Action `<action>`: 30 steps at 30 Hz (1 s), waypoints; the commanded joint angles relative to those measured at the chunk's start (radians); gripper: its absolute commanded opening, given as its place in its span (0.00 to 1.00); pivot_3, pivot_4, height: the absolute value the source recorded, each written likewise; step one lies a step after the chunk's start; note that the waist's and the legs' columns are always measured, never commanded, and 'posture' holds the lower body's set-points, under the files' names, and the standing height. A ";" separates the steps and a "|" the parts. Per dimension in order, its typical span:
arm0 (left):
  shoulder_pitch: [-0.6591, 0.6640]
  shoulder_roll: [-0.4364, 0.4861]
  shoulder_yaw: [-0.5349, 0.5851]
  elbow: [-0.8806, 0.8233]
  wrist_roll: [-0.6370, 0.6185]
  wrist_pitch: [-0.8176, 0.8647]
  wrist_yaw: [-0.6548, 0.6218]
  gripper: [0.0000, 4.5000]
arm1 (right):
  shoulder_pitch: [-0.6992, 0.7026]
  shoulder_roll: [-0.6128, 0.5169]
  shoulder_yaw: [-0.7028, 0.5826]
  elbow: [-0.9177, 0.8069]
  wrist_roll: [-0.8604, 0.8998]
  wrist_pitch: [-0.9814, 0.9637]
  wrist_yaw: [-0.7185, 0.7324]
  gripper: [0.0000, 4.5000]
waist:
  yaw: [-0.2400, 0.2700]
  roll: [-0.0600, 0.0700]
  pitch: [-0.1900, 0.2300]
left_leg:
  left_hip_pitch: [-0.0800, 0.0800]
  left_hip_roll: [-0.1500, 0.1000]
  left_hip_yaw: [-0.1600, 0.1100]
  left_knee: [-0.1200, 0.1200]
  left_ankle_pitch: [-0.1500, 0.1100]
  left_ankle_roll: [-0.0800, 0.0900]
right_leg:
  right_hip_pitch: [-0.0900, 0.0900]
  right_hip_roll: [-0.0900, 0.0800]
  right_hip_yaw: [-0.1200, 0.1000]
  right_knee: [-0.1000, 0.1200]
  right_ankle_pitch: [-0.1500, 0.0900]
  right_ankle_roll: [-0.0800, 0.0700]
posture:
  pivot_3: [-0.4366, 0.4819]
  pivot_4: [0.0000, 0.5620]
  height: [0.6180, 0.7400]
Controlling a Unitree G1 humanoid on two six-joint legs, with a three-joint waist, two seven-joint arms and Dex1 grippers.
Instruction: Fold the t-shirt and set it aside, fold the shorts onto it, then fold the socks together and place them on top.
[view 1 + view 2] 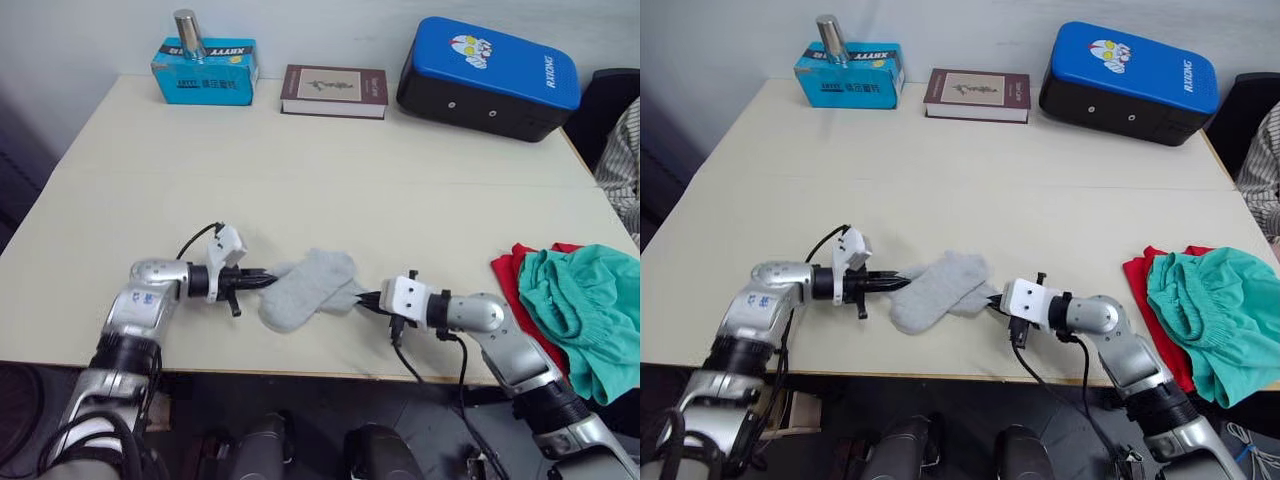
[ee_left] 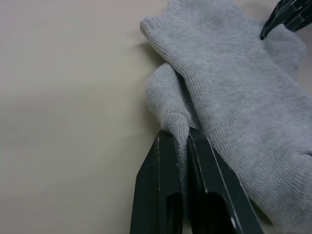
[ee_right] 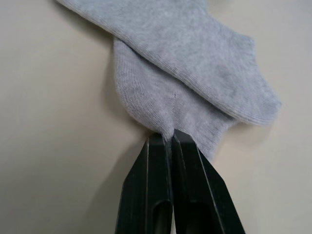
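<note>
Two light grey socks [image 1: 310, 288] lie crossed over each other near the table's front edge, one on top of the other. My left gripper [image 1: 270, 281] is shut on the lower sock's left end, pinching a fold of knit [image 2: 176, 126]. From the other side, my right gripper [image 1: 364, 300] is shut on that lower sock's right end [image 3: 168, 131]. At the table's right edge the teal-green shorts [image 1: 585, 310] lie bunched on the red t-shirt [image 1: 515, 275], which shows beneath them.
Along the back of the table [image 1: 300, 180] stand a blue tissue box [image 1: 205, 70] with a metal cylinder [image 1: 188, 33] on it, a dark red book [image 1: 335, 90], and a blue and black case [image 1: 490, 78].
</note>
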 commanded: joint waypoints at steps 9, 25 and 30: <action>0.124 -0.030 0.076 -0.294 -0.069 0.179 0.228 0.31 | -0.002 -0.037 -0.036 0.024 0.086 -0.026 0.136 0.15 | 0.000 0.000 0.000 | 0.000 0.000 -0.002 0.000 0.000 0.000 | 0.002 0.000 -0.001 -0.001 0.000 0.000 | 0.48 0.27 1.00; 0.263 0.229 0.205 -0.623 -0.432 0.903 0.237 0.74 | -0.344 -0.102 -0.143 0.004 0.485 1.027 0.097 1.00 | -0.001 0.005 0.004 | 0.001 0.000 -0.002 -0.003 -0.003 -0.001 | 0.000 -0.001 0.002 -0.003 0.000 -0.001 | 0.48 0.27 1.00; 0.206 0.062 0.169 -0.655 -0.433 0.998 0.384 0.74 | -0.511 0.022 -0.103 0.204 0.427 1.136 0.020 1.00 | 0.011 0.004 0.004 | -0.002 -0.002 -0.004 -0.002 -0.002 -0.001 | -0.001 0.000 0.002 -0.002 0.000 0.000 | 0.48 0.27 1.00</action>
